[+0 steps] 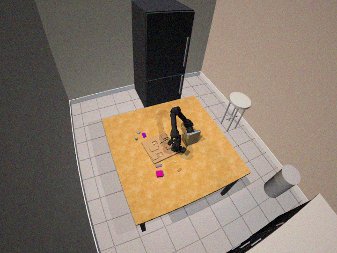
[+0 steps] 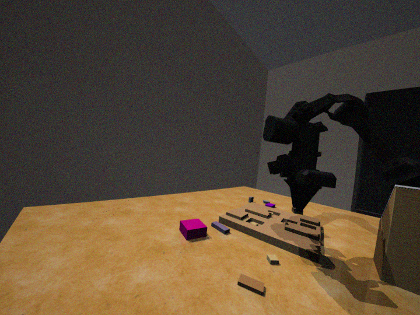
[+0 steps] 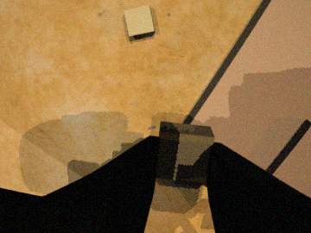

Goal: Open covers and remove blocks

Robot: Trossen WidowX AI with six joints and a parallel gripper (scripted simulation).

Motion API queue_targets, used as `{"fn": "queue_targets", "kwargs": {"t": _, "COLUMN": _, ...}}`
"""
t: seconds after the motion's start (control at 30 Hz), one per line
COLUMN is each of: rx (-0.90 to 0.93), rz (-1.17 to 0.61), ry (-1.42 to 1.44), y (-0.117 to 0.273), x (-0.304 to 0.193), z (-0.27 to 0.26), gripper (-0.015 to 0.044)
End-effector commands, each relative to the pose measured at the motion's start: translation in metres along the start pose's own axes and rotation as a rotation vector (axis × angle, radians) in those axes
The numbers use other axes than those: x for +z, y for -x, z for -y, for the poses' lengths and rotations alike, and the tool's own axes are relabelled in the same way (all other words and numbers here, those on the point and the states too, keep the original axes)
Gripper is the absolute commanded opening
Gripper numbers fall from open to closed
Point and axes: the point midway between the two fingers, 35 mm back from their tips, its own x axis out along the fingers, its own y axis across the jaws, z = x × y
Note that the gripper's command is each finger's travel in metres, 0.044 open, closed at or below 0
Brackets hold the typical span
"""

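Note:
My gripper [image 2: 297,210] [image 3: 183,150] is shut on a small dark-looking brownish block [image 3: 194,130], held above the edge of the puzzle board [image 1: 148,149] [image 2: 271,231] [image 3: 276,47]. The board has raised covers, one cover [image 2: 237,214] at its left end, and open wells, one well [image 1: 159,154] [image 2: 255,221] near the front. Whether the pale patch in that well is a block is unclear. A pale yellow block [image 1: 175,161] [image 2: 272,259] [image 3: 139,22], a tan block [image 1: 179,169] [image 2: 251,282] and a lavender block [image 1: 158,165] [image 2: 220,227] lie on the table beside the board.
A magenta box [image 1: 159,173] [image 2: 192,228] stands beside the lavender block. A purple piece [image 1: 143,135] [image 2: 269,205] and two small grey pieces [image 1: 138,132] [image 1: 136,138] lie past the board's far side. A tall box [image 1: 192,137] [image 2: 402,237] stands close to the arm.

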Motion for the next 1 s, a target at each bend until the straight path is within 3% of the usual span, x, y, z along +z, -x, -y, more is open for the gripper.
{"fn": "queue_targets", "kwargs": {"t": 0.0, "rx": 0.003, "rz": 0.004, "ry": -0.010, "y": 0.000, "x": 0.001, "z": -0.014, "gripper": 0.0080}}
{"fn": "queue_targets", "kwargs": {"t": 0.43, "rx": -0.016, "rz": -0.009, "ry": -0.018, "y": -0.008, "x": -0.008, "z": -0.061, "gripper": 0.0080}}
{"fn": "queue_targets", "kwargs": {"t": 0.97, "rx": -0.016, "rz": -0.008, "ry": -0.018, "y": -0.031, "x": -0.005, "z": -0.063, "gripper": 0.0080}}
